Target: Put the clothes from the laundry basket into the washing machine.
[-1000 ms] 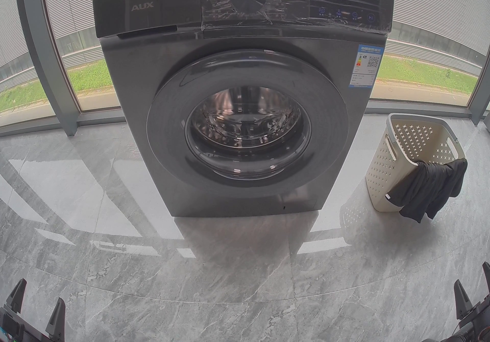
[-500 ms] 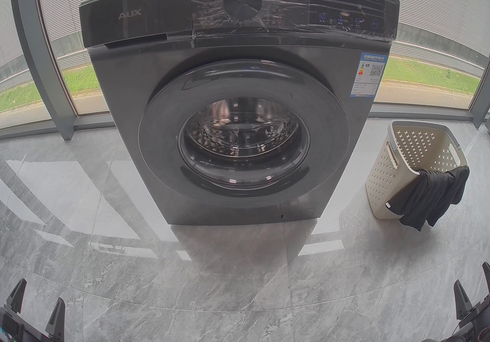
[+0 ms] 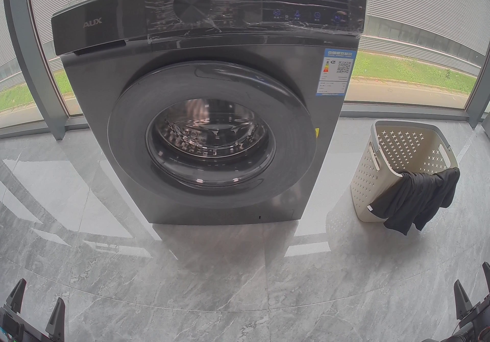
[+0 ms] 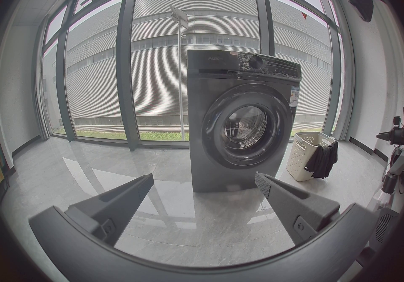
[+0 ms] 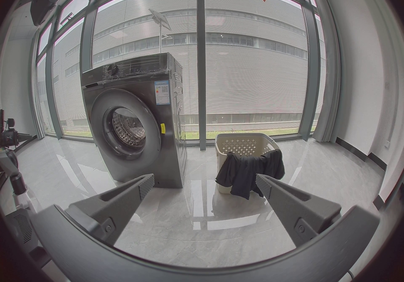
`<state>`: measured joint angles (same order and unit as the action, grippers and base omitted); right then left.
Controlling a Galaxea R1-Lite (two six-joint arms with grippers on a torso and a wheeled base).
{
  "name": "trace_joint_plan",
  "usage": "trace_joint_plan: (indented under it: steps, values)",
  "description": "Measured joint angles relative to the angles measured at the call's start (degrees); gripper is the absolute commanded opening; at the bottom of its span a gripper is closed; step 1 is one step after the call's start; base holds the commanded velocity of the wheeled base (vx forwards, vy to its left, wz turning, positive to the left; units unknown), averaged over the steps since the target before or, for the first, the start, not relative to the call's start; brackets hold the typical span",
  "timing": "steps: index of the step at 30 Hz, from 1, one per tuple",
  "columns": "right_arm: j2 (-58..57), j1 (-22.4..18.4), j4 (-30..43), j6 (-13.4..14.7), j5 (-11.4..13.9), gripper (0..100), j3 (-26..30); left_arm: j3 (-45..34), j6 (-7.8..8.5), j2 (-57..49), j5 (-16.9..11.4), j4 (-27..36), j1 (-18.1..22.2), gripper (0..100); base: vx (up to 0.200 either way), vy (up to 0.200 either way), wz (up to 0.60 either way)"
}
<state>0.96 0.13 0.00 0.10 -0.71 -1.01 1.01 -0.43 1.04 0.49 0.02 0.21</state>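
Plainly, the coming move turns on the gap between the right fingers [image 3: 461,298] and the dark garment [image 3: 416,200]. In the head view the right fingers sit in the lower right corner of the frame, spread apart and holding nothing. The garment lies up the frame from them and slightly to the left, well apart, with bare marble floor [image 3: 245,276] between.

The left fingers [image 3: 56,315] are in the lower left corner, likewise parted and empty, and much farther from the cloth. By my reading the right arm is the one to make the pick.

The garment is draped over the near rim of the laundry basket [image 3: 363,182], at the right of the frame about mid-height. Part of it lies inside and the greater part hangs down the outer wall. Its long axis runs down that wall toward the floor, with the loose ends pointing floorward and a broad fold across the rim. That fold, I judge, is the handiest place to take hold, approached from above and from the near side.

The basket stands upright on the floor, mouth upward, to the right of the washing machine [image 3: 204,78], near its lower right corner but not touching it. The machine's round door [image 3: 212,136], at centre left of the frame, looks closed against the front, so it would likely need opening before anything goes in.
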Motion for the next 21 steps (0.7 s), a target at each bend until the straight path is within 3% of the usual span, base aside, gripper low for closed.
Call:
trace_joint_plan:
  steps: [6,9,21]
  values:
    - [0.0,0.0,0.0,0.0,0.0,100,0.0,0.0,0.02,0.0,0.0,0.0,0.0,100,0.000,0.000,0.60]
    - [0.0,0.0,0.0,0.0,0.0,100,0.0,0.0,0.02,0.0,0.0,0.0,0.0,100,0.000,0.000,0.00]
    - [0.0,0.0,0.0,0.0,0.0,100,0.0,0.0,0.00,0.0,0.0,0.0,0.0,100,0.000,-0.200,0.00]
